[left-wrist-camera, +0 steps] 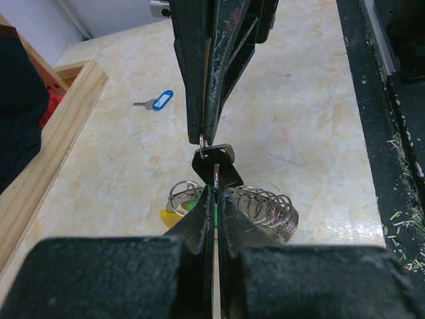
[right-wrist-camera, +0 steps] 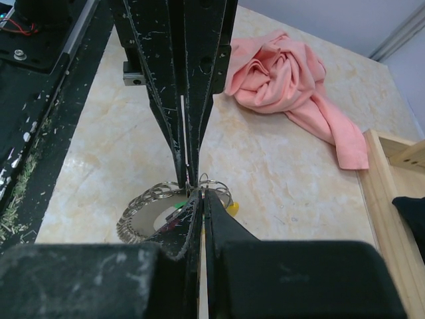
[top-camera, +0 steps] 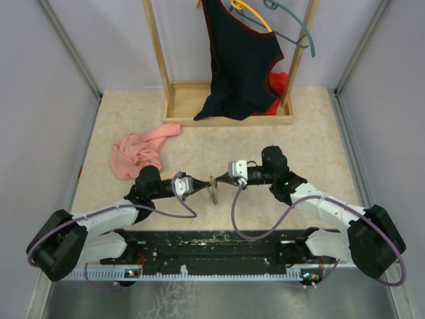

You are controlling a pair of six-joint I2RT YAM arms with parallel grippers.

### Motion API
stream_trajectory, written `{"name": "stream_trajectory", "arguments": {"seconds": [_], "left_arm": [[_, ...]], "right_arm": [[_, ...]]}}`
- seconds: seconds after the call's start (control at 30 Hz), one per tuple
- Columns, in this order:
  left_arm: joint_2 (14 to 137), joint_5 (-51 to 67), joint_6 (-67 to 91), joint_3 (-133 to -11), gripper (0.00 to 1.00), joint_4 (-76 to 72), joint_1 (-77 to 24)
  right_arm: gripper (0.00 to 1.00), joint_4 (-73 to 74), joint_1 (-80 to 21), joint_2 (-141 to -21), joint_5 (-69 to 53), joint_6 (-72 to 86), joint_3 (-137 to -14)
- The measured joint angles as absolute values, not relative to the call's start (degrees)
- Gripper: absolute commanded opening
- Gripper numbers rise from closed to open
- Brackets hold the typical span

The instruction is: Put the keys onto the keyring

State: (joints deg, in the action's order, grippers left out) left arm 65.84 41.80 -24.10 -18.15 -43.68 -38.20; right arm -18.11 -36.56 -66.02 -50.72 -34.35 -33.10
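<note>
You've got a crumpled pink cloth point(top-camera: 141, 151) lying on the beige marbled table point(top-camera: 319, 133), left of centre and near the wooden rack point(top-camera: 229, 120) at the far edge. A dark tank top with red trim point(top-camera: 239, 60) hangs in the rack, with a red garment point(top-camera: 278, 85) bunched behind its lower right, down by the base. Up top, a yellow hanger point(top-camera: 253, 12) and a grey hanger point(top-camera: 296, 29) sit side by side.

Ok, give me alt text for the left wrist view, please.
The closed left tool holds the coiled keyring. Tip to tip with it, the closed right tool holds a black key at the ring. A blue key lies on the table beyond.
</note>
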Motion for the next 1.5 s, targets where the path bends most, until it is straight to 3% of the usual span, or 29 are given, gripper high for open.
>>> {"name": "stream_trajectory", "arguments": {"seconds": [1.5], "left_arm": [[66.8,42.7,-23.8,-18.2,0.01,-43.7,-38.2]], "right_arm": [[0.0,-13.5,-37.6,-65.2,-50.6,-35.6,-33.1]]}}
